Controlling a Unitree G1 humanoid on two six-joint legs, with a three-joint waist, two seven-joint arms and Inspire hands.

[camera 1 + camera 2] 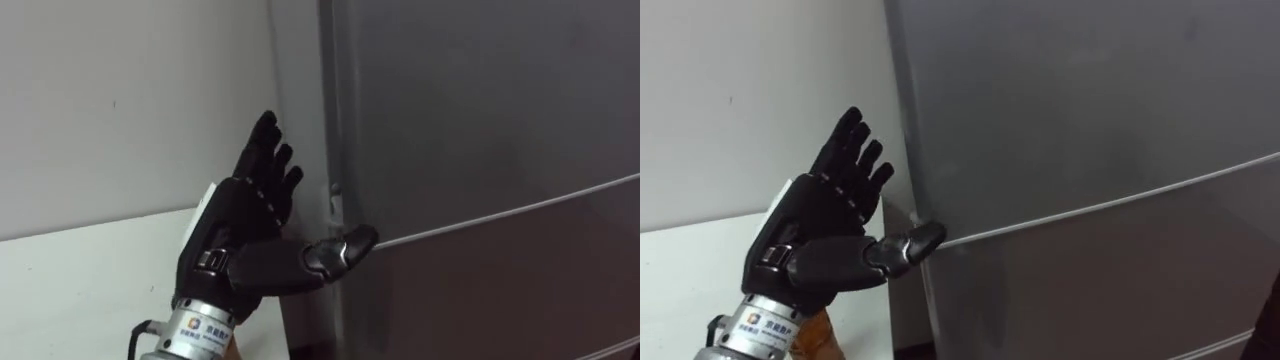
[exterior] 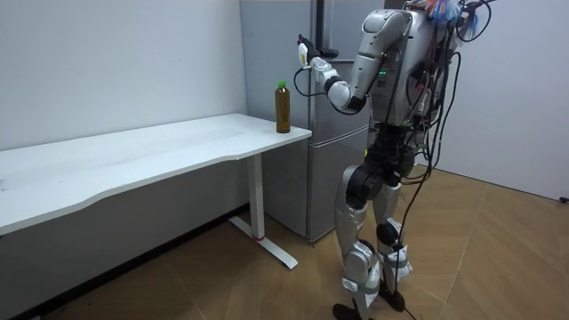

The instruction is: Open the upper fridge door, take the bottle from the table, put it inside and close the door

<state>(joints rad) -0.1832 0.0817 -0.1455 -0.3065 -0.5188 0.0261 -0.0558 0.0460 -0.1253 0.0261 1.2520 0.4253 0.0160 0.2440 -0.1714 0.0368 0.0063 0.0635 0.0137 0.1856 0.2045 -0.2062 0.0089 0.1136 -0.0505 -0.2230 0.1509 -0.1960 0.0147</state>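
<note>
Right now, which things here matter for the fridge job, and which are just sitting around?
Job: bottle, on the table; fridge, doors shut; open left robot hand at the fridge's edge.
Idle: table, wall.

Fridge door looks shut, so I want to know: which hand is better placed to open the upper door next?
Left. The left hand is raised with straight fingers right at the upper fridge door, at its left edge, thumb by the seam above the lower door. The bottle stands on the table.
</note>
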